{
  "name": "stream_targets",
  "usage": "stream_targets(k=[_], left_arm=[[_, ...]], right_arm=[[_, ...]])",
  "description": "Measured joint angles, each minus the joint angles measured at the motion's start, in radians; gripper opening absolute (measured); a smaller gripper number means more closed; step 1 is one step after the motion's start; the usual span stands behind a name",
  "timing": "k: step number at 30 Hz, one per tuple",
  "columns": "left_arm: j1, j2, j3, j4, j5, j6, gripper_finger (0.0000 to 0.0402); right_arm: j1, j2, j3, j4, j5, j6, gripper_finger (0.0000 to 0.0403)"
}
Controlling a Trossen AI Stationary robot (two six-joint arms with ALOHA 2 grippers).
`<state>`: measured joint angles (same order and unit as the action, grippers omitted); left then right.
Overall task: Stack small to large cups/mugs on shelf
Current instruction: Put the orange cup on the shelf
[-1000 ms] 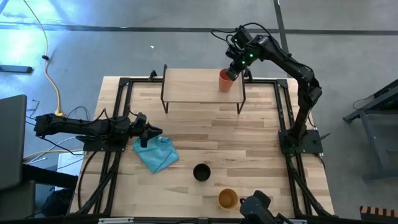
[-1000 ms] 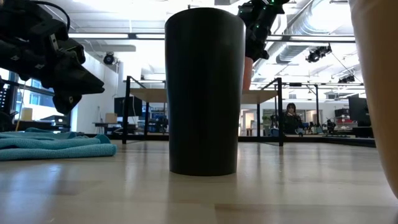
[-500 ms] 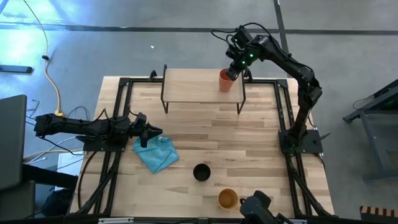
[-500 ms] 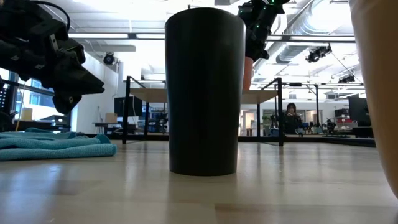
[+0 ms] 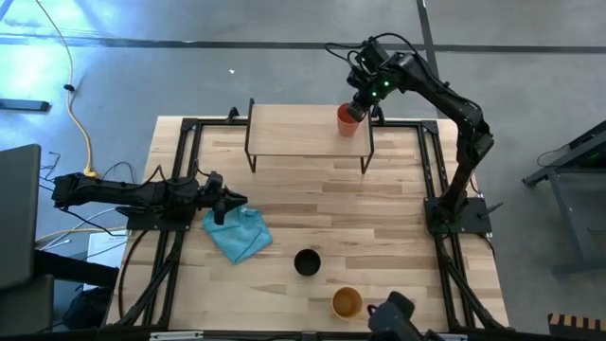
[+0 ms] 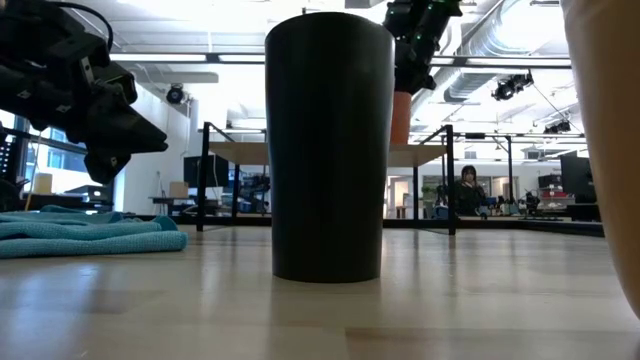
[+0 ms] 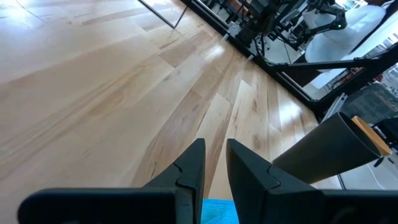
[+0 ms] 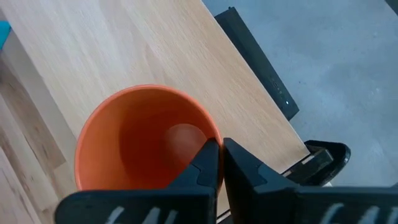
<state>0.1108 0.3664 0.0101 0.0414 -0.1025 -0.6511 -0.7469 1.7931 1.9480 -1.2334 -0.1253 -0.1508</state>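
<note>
The red cup (image 5: 348, 121) stands on the right end of the shelf (image 5: 294, 128), near its far right corner; in the low view the red cup (image 6: 400, 118) shows upright behind the black cup. My right gripper (image 5: 356, 109) is above it, shut on its rim. The black cup (image 5: 307, 261) and the yellow-orange cup (image 5: 347, 302) stand upright on the table near its near edge. My left gripper (image 5: 239, 200) waits at the table's left side over the light blue cloth (image 5: 239, 234), fingers nearly together, holding nothing. My right gripper (image 8: 221, 155) pinches the red cup's rim (image 8: 213, 132) on the cup's right side, one finger inside the cup and one outside. The fingers come from above, pointing down. The cup stays upright below them, its base at the shelf board (image 8: 155, 43); whether it rests there I cannot tell.
The shelf's black legs (image 5: 251, 152) stand on the far part of the table. The rest of the shelf board is bare. In the low view the black cup (image 6: 328, 150) and the yellow-orange cup (image 6: 610, 150) stand close to the camera. A person sits far back in the room.
My right gripper has risen a little, taking the red cup with it. The cup now shows more fully beside the black cup in the low view. The left arm has kept still.
</note>
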Motion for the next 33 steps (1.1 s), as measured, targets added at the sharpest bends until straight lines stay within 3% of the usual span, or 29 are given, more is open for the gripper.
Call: stream_targets(k=[33], left_arm=[[0.0,0.0,0.0,0.003,0.004,-0.008,0.0056]], right_arm=[[0.009,0.013,-0.001,0.019,-0.04,0.04,0.0]])
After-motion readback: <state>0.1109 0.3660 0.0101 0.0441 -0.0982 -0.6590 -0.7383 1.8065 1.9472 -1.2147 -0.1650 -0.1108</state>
